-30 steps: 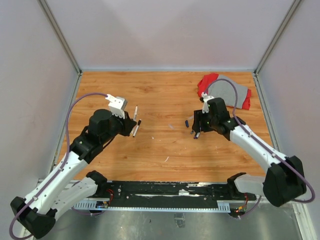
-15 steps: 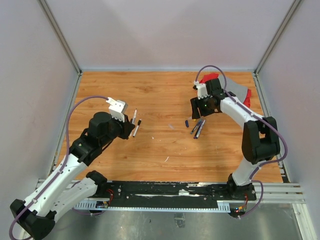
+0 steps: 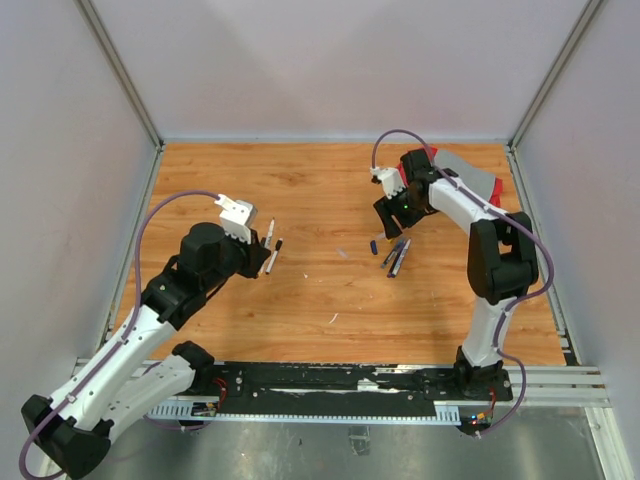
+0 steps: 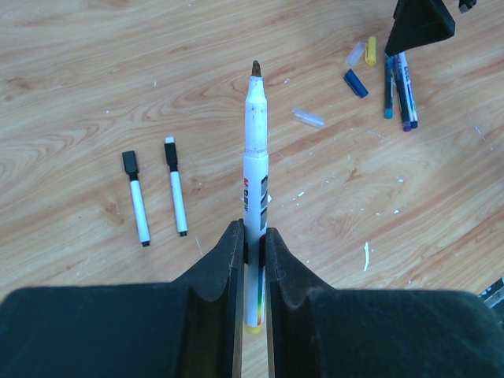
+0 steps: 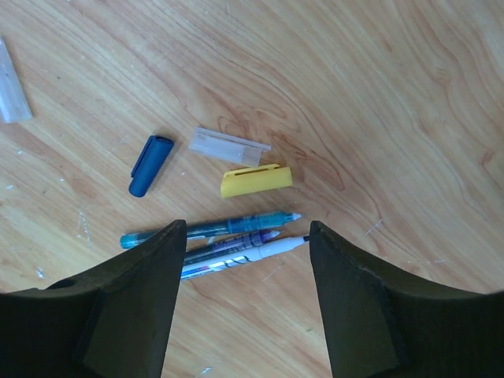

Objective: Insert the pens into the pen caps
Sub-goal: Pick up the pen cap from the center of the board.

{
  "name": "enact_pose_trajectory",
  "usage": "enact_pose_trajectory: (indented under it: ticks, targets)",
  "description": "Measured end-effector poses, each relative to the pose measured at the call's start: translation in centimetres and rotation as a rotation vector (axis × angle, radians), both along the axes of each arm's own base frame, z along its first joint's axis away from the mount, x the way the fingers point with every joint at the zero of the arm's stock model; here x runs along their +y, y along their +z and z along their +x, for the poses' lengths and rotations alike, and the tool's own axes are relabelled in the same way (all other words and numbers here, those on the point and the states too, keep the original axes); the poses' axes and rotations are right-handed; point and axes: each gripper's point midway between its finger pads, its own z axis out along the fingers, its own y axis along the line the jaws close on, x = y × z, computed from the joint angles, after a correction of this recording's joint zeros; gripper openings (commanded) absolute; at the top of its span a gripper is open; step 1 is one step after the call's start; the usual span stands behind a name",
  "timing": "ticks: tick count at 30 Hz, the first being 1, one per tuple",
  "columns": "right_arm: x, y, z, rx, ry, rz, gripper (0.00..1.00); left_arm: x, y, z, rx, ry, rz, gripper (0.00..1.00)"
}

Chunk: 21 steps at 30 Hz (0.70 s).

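Observation:
My left gripper (image 4: 252, 236) is shut on a white pen (image 4: 254, 150) with a yellow end; its bare dark tip points away. Two short white pens (image 4: 138, 205) with black ends lie on the table left of it; they also show in the top view (image 3: 272, 245) beside my left gripper (image 3: 258, 258). My right gripper (image 5: 246, 236) is open and empty above three pens lying side by side: teal (image 5: 228, 227), purple and white (image 5: 260, 250). A yellow cap (image 5: 256, 180), a blue cap (image 5: 150, 164) and a clear cap (image 5: 228, 146) lie just beyond them.
A red and grey cloth (image 3: 470, 180) lies at the back right behind my right gripper (image 3: 392, 222). A second clear cap (image 4: 309, 117) lies mid-table. A small white scrap (image 3: 334, 318) lies nearer the front. Walls enclose the wooden table (image 3: 320, 190).
My right gripper has come down lower over the three pens on the table. My left gripper has hardly moved and still holds its pen.

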Motion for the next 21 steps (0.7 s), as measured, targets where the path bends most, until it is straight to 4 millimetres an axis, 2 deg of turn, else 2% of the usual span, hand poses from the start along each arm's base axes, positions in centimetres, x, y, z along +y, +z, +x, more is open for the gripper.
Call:
enact_pose_trajectory:
  ticks: [13, 21]
  targets:
    - [-0.5, -3.3, 0.5, 0.085, 0.08, -0.069, 0.68, -0.1, -1.3, 0.2, 0.032, -0.001, 0.023, 0.01]
    - [-0.3, -3.7, 1.1, 0.096, 0.092, -0.073, 0.66, -0.1, -1.3, 0.2, 0.033, -0.001, 0.024, 0.0]
